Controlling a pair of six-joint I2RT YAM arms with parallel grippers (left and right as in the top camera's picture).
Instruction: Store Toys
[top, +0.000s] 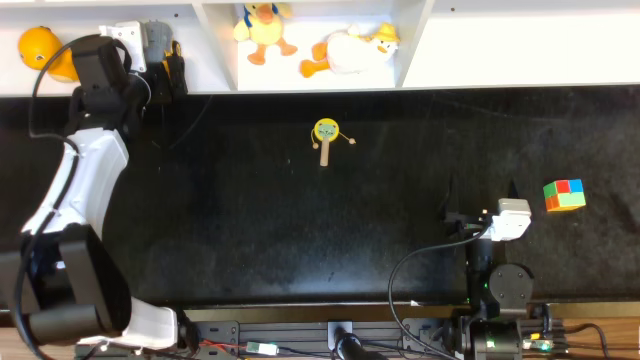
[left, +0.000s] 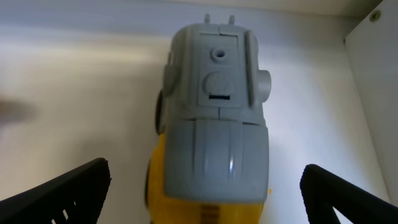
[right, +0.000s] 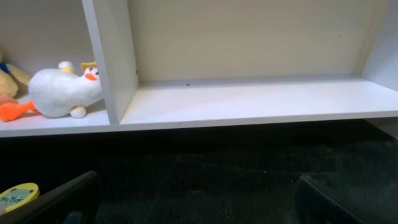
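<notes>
Left hand: my left gripper (left: 205, 167) is sitting spread wide inside the shelf (left: 373, 93), gripping nothing.
Toy truck: the grey-and-yellow truck (left: 214, 124) is lying between my fingers, touching neither.
Right hand: my right gripper (right: 198, 179) is hanging open, facing the shelf.
Around: a rattle drum (top: 326, 132) is lying ahead-left of my right gripper, and a colour cube (top: 564, 195) is lying near its right side.

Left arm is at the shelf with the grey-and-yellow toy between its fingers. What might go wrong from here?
1. The left gripper stands open on either side of the grey-and-yellow toy. A crooked retreat might clip the toy and drag or tip it off the shelf.
2. The compartment's side wall is close beside the toy, so one finger may scrape it.
</notes>
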